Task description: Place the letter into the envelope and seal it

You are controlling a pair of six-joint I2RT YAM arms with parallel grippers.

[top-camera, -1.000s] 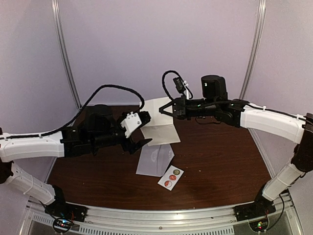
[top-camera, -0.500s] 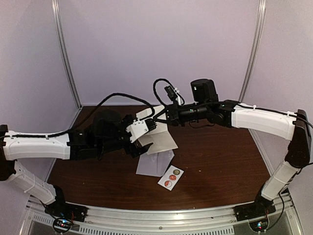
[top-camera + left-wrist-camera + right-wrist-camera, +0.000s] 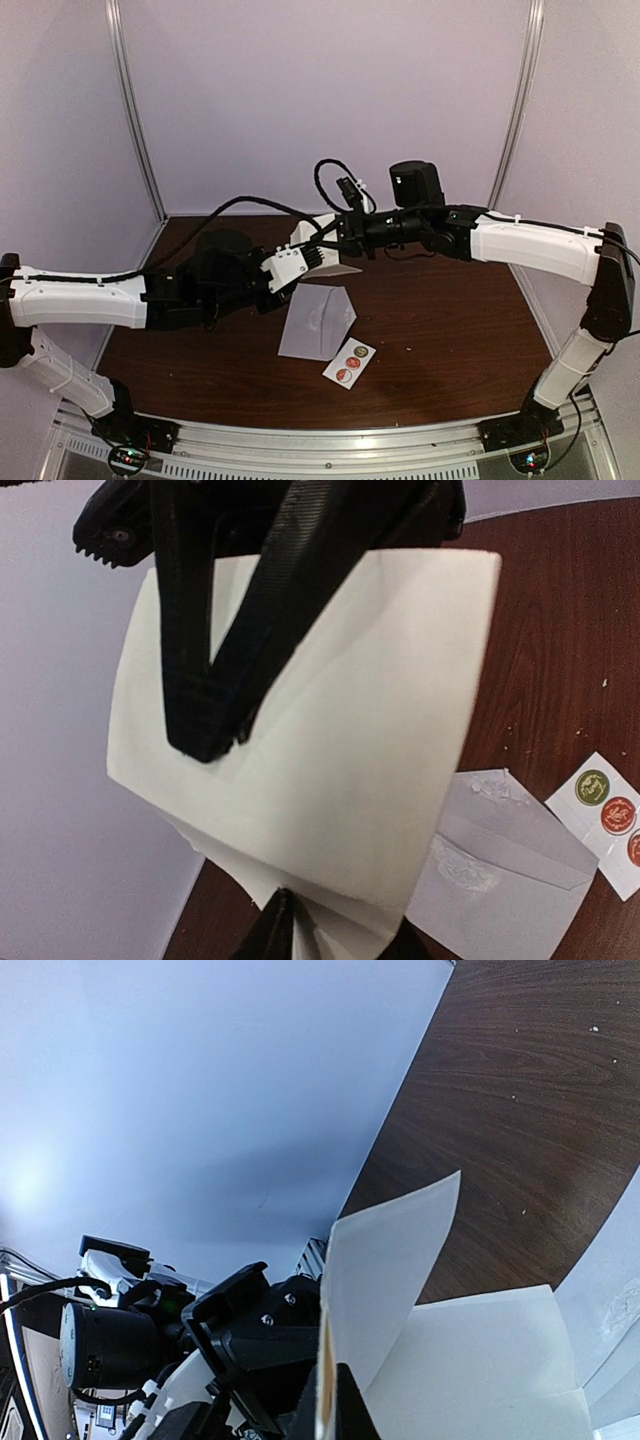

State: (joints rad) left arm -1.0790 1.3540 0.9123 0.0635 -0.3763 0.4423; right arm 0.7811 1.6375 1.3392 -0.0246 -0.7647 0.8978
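The letter, a folded cream sheet, hangs in the air above the table between both grippers. My right gripper is shut on the sheet's upper part; in its own view the paper's edge runs up from between the right gripper jaws. In the left wrist view the right gripper's black fingers pinch the letter from above. My left gripper has its fingertips on either side of the folded lower edge, closing on it. The pale grey envelope lies flat below, flap open.
A white strip of round stickers lies just right of the envelope's near corner. The brown table is enclosed by pale walls at the back and sides. Both arms meet over the table's middle back.
The right arm carried the letter left and lower toward the left gripper. The left gripper moved slightly down at the sheet's lower edge and began closing from wide open onto it.
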